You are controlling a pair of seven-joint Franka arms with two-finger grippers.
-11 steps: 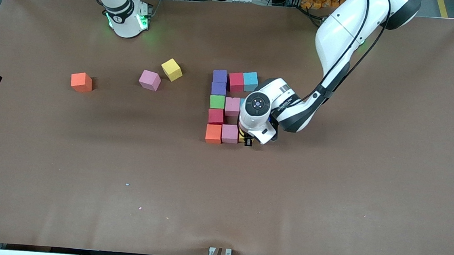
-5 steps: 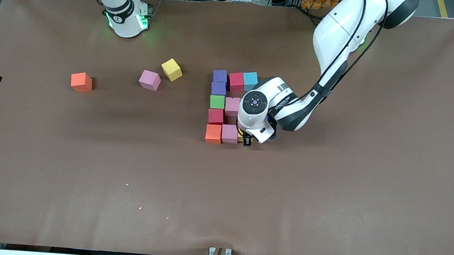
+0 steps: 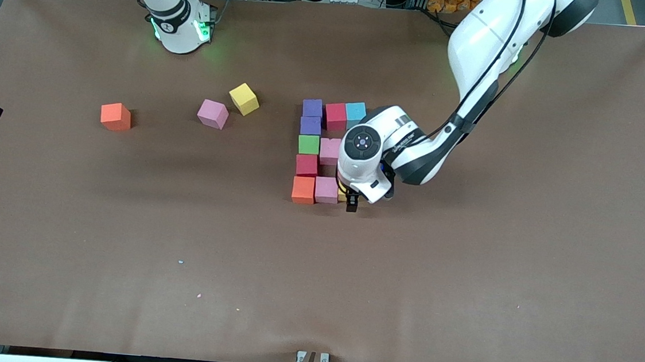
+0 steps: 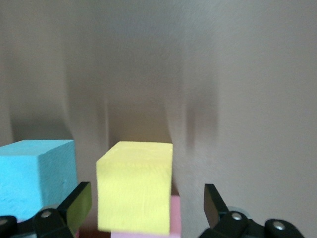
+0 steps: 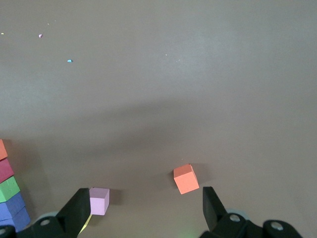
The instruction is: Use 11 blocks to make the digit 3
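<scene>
Right arm: I wait, folded back at the table's robot-side edge; my right gripper [image 5: 143,218] hangs high, fingers apart, holding nothing.
Loose blocks: orange block [image 3: 116,116], pink block [image 3: 213,114], yellow block [image 3: 244,98], toward my right arm's end.
Figure: blocks [image 3: 309,145] mid-table.
Left arm: I lift away; my left gripper [image 4: 147,208] straddles the placed yellow block [image 4: 134,192], fingers apart.
</scene>
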